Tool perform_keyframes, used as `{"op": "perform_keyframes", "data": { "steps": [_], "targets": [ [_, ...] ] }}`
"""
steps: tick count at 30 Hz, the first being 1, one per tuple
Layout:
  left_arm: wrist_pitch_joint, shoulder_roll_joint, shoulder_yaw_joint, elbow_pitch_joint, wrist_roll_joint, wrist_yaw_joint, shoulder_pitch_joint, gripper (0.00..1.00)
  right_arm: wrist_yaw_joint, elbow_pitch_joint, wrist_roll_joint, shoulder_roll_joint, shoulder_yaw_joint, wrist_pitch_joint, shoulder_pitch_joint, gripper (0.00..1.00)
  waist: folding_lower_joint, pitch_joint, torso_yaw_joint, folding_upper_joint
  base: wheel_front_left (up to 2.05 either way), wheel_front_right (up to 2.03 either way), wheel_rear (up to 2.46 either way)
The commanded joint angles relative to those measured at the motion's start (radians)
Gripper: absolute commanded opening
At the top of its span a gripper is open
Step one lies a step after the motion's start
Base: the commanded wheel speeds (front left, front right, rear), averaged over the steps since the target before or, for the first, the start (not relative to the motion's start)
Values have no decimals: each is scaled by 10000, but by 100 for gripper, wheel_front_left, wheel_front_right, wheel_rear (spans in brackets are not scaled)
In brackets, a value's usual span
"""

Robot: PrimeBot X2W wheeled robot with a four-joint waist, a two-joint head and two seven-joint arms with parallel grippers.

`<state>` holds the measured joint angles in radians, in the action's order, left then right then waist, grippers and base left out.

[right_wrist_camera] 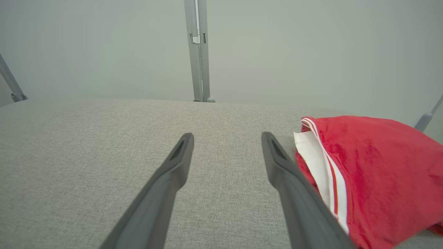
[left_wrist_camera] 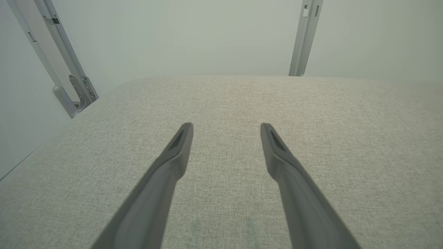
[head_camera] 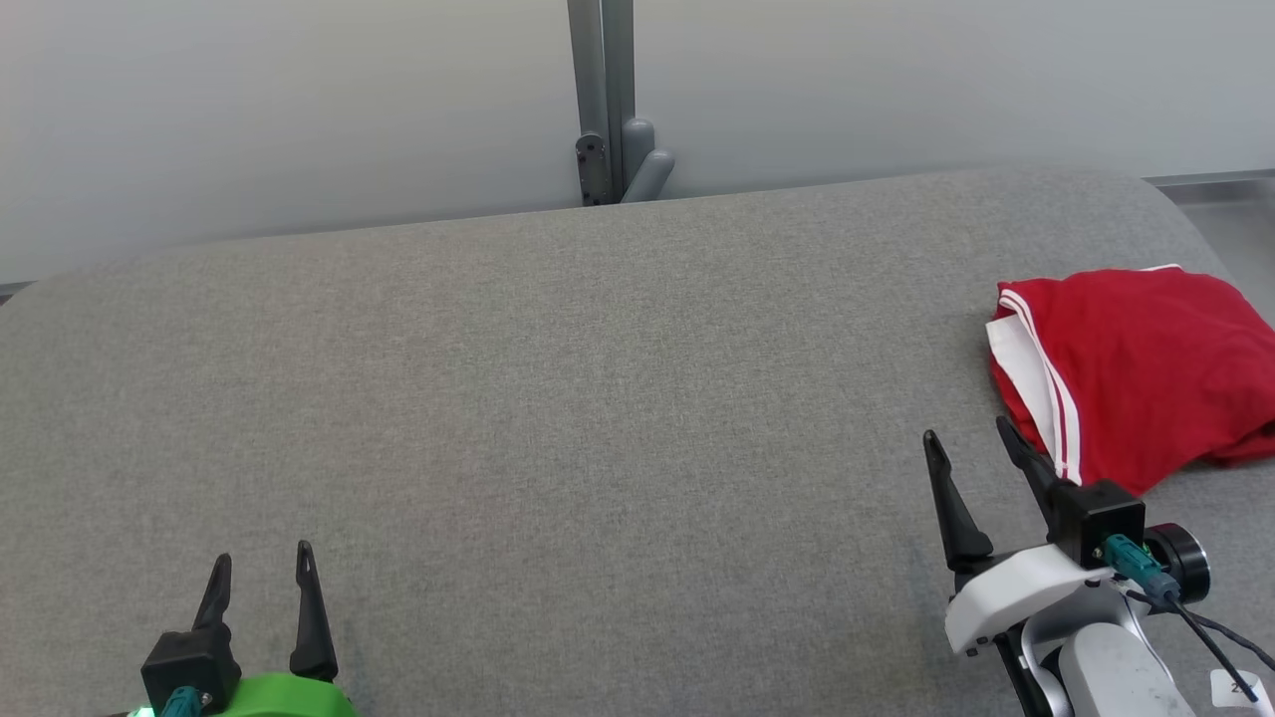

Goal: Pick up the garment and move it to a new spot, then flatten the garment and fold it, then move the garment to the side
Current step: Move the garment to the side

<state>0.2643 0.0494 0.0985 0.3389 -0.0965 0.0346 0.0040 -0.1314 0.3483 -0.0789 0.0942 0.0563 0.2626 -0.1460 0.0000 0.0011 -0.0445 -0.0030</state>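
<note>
Left gripper point(head_camera: 262, 553) and right gripper point(head_camera: 966, 428) gape empty, one red garment point(head_camera: 1146, 368) by the latter.

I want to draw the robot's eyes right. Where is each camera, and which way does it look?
Head view: on the robot's head, looking forward and down at the grey table; left gripper lower left, right gripper lower right next to the red garment.
Left wrist view: on the left wrist, looking along its two open fingers across the table to the wall.
Right wrist view: on the right wrist, looking along its fingers, garment just right of them.
Shared: head and right wrist views both show the garment and post.
</note>
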Motion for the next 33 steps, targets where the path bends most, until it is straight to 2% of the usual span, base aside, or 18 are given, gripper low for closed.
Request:
{"op": "perform_keyframes", "data": {
  "steps": [1,18,30,31,33],
  "targets": [
    [-7,31,35,18,-54,35,85,100,15,-29,71,-8,-24,23,152,100,0,-7,-4,30,0,0,0],
    [-7,32,-249,92,-340,10,135,100,15,169,-43,-196,-14,23,235,100,0,24,-79,30,0,0,0],
    [-8,31,-515,288,-431,35,215,100,15,643,-186,-218,384,23,314,100,0,122,-35,30,0,0,0],
    [0,-2,-518,272,-364,13,83,100,0,633,-163,-226,380,0,193,100,0,123,-35,0,0,0,0],
    [0,-13,-522,311,-362,15,84,100,-2,683,-159,-231,385,-2,197,100,0,129,-31,0,0,0,0]
  ]
}}
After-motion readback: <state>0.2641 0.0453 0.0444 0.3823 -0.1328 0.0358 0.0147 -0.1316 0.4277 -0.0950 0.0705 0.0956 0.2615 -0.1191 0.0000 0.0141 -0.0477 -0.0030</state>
